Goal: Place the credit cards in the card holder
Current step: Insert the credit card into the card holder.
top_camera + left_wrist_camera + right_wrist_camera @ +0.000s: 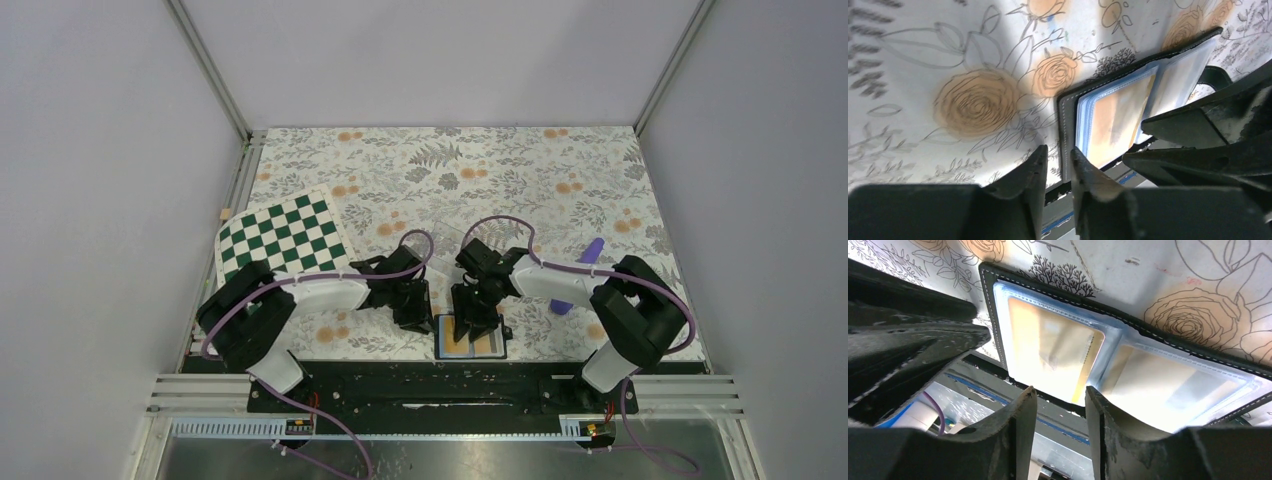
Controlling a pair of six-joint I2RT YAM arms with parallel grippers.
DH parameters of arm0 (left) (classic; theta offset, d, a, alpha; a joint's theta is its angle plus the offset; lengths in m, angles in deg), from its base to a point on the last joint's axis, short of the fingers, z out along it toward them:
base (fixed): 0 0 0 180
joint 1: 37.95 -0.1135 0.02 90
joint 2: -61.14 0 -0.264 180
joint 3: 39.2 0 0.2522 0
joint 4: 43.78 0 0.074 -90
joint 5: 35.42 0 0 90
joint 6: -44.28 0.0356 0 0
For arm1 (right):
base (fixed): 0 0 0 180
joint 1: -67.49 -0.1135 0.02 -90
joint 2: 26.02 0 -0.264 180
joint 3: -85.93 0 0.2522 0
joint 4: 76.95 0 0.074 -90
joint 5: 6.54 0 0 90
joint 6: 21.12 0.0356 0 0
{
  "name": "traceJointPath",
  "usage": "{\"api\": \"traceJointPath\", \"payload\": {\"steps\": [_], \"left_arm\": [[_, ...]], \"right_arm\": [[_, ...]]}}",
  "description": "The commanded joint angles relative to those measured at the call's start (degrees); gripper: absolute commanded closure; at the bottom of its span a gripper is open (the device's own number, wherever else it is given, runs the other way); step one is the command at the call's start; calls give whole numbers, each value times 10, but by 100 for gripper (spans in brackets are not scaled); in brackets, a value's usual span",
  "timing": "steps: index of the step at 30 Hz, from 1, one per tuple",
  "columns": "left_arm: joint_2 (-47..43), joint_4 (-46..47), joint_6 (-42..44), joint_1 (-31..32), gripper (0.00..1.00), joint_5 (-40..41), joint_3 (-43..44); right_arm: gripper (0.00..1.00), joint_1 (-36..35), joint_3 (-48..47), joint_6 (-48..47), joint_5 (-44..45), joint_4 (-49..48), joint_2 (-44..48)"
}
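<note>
Card holder point(492, 348): you have it lying open and flat at the near edge of the desk, about midway along that edge, between your two pincers. The black stitched border frames two pale blue-grey pockets side by side.
Credit cards point(1053, 352): you can see one orange-yellow card sitting inside the left pocket and a second point(1158, 375) inside the right pocket, both under the clear film. From above, orange shows on both sides of the right pincer.
Left pincer point(1057, 167): your fingers stand a narrow gap apart with nothing between them. They are low over the desk, just beside the holder's left border. You cannot tell from these views whether the nearer finger touches that border.
Right pincer point(1058, 402): parted wider than the left and empty. Its tips are at the holder's near edge, in front of the left pocket, and the desk's rail shows through the gap.
Desk point(450, 170): covered with a floral cloth of grey leaves and orange roses.
Chequered board point(285, 235): green and white, lying askew near the left edge, well apart from the holder.
Purple cylinder point(593, 250): near the right edge, partly hidden behind your right arm.
</note>
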Motion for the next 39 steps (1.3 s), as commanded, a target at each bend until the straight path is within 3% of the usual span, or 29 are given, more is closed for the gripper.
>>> {"api": "traceJointPath", "payload": {"steps": [1, 5, 9, 17, 22, 30, 39], "left_arm": [[-54, -80, 33, 3, 73, 75, 25], [-92, -79, 30, 3, 66, 71, 9], [-118, -1, 4, 2, 63, 24, -38], [-109, 227, -98, -6, 62, -59, -153], [-73, 289, -118, -6, 62, -72, -163], [-19, 344, -128, -7, 62, -94, -131], [-85, 291, -99, -4, 65, -104, -91]], "right_arm": [[50, -11, -16, -15, 20, 28, 26], [48, -11, -1, -16, 27, 27, 59], [54, -7, 24, -17, 48, 26, 87], [84, 39, 100, -16, 41, 1, 113], [100, 52, 125, -24, 43, -14, 97], [100, 52, 124, -25, 22, -37, 52], [100, 52, 112, -22, 17, -31, 56]]}}
